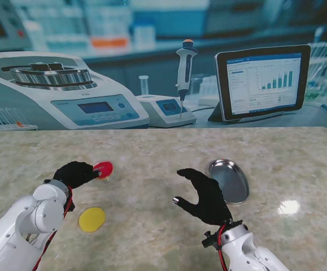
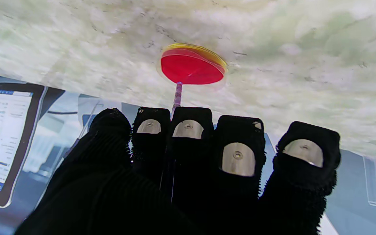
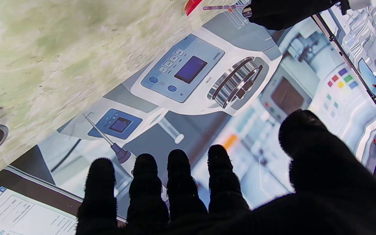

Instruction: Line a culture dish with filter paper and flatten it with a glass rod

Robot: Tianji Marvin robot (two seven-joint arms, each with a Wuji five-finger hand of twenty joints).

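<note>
Red filter paper (image 2: pixel 192 69) lying in the culture dish (image 2: pixel 207 56) on the marble table (image 1: pixel 152 147), left side, glass rod (image 2: pixel 177 95) tip touching its edge. Left hand (image 1: pixel 76 173) closed around rod. Yellow disc (image 1: pixel 91 219) nearer to me. Right hand (image 1: pixel 204 196) empty, fingers spread, just beside metal tray (image 1: pixel 230 179).

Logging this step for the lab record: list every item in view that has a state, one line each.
left hand: shut on the glass rod.
glass rod: held, tip touching the red disc.
red disc: lying flat on the table, a yellow edge showing beneath it.
yellow disc: lying flat on the table, untouched.
metal dish: lying on the table, no paper in it.
right hand: open, holding nothing.
</note>
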